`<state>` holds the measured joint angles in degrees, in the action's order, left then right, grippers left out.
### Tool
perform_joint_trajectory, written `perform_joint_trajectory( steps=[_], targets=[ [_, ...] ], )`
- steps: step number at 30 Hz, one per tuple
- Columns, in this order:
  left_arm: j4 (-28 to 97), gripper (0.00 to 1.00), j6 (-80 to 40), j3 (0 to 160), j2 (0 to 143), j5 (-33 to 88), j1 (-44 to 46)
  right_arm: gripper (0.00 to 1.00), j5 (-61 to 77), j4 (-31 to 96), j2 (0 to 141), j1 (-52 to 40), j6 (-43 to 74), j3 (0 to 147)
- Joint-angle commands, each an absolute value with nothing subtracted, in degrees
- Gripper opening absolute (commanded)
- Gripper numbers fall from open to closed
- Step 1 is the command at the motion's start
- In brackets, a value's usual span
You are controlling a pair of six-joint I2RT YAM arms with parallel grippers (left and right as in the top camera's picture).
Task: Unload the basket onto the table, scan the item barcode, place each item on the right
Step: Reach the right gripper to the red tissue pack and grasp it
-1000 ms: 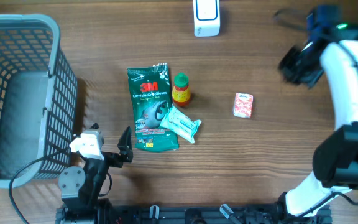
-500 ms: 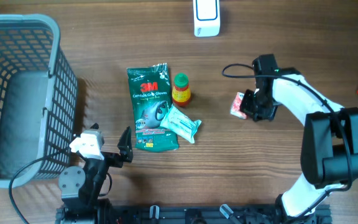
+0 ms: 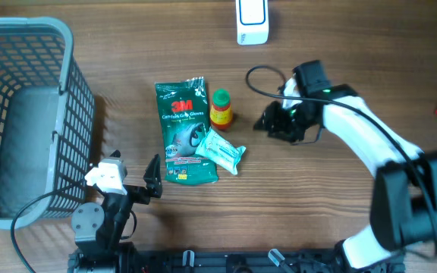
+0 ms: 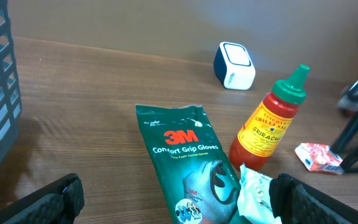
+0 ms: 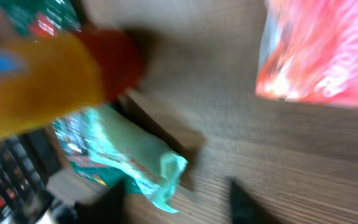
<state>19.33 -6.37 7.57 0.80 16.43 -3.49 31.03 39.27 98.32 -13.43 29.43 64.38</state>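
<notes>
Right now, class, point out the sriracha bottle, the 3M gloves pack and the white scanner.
sriracha bottle [image 4: 263,132], left wrist view, on its yellow label.
3M gloves pack [image 4: 180,138], left wrist view, on the red logo.
white scanner [image 3: 252,21], overhead view, on its top face.

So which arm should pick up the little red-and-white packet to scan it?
The right arm. Its gripper is right beside the small red-and-white packet, while the left gripper sits far away near the grey plastic basket.

Green packet [image 4: 188,162] reads "3M Comfort Grip Gloves"; bottle [image 4: 269,121] "SRIRACHA".
</notes>
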Motion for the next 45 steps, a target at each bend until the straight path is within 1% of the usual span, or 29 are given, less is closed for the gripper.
perform_joint_trajectory(
  steps=[1, 2, 3, 4, 5, 7, 8, 12, 14, 16, 19, 27, 28, 29, 30, 31, 33, 37, 39, 45],
  targets=[
    [19.2, 1.00, -6.7, 7.3, 0.4, 17.1, -3.2, 0.89, 13.0, 35.9, 94.7, -11.1, 28.7, 66.1],
    [19.2, 1.00, -6.7, 7.3, 0.4, 17.1, -3.2, 0.88, 8.8, 35.1, 95.5, -11.0, 28.4, 66.0],
    [19.2, 1.00, -6.7, 7.3, 0.4, 17.1, -3.2, 0.83, 6.3, 34.8, 96.3, -10.9, 28.4, 66.0],
    [19.2, 1.00, -6.7, 7.3, 0.4, 17.1, -3.2, 0.73, 4.4, 34.5, 97.6, -10.9, 27.9, 66.0],
    [19.2, 1.00, -6.7, 7.3, 0.4, 17.1, -3.2, 0.67, 3.8, 34.0, 98.9, -10.9, 26.7, 66.0],
    [19.2, 1.00, -6.7, 7.3, 0.4, 17.1, -3.2, 0.60, 3.8, 32.3, 102.2, -10.9, 24.7, 66.0],
    [19.2, 1.00, -6.7, 7.3, 0.4, 17.1, -3.2, 0.55, 3.9, 31.1, 103.8, -10.8, 23.8, 66.0],
    [19.2, 1.00, -6.7, 7.3, 0.4, 17.1, -3.2, 0.51, 3.9, 28.1, 107.1, -10.4, 21.0, 66.0],
    [19.2, 1.00, -6.7, 7.3, 0.4, 17.1, -3.2, 0.46, 3.8, 27.4, 107.6, -10.1, 20.8, 66.0],
    [19.2, 1.00, -6.7, 7.3, 0.4, 17.1, -3.2, 0.37, 3.9, 27.7, 107.9, -9.6, 20.8, 66.0],
    [19.2, 1.00, -6.7, 7.3, 0.4, 17.1, -3.2, 0.31, 3.9, 29.1, 107.9, -9.6, 20.8, 66.0],
    [19.2, 1.00, -6.7, 7.3, 0.4, 17.1, -3.2, 0.30, 5.0, 33.7, 107.9, -9.6, 19.3, 66.0],
    [19.2, 1.00, -6.7, 7.3, 0.4, 17.1, -3.2, 0.32, 5.5, 33.8, 107.9, -9.6, 19.3, 66.0],
    [19.2, 1.00, -6.7, 7.3, 0.4, 17.1, -3.2, 0.38, 6.4, 34.0, 107.8, -9.5, 19.4, 66.1],
    [19.2, 1.00, -6.7, 7.3, 0.4, 17.1, -3.2, 0.41, 7.8, 34.0, 107.6, -9.5, 19.5, 66.1],
    [19.2, 1.00, -6.7, 7.3, 0.4, 17.1, -3.2, 0.43, 9.0, 34.2, 107.2, -9.5, 19.5, 66.1],
    [19.2, 1.00, -6.7, 7.3, 0.4, 17.1, -3.2, 0.41, 11.1, 36.1, 105.2, -9.5, 19.6, 66.7],
    [19.2, 1.00, -6.7, 7.3, 0.4, 17.1, -3.2, 0.41, 11.2, 38.7, 100.8, -9.5, 21.3, 66.8],
    [19.2, 1.00, -6.7, 7.3, 0.4, 17.1, -3.2, 0.45, 10.3, 36.7, 101.4, -9.6, 21.4, 66.2],
    [19.2, 1.00, -6.7, 7.3, 0.4, 17.1, -3.2, 0.45, 9.9, 27.1, 104.7, -9.5, 22.7, 57.8]
  ],
)
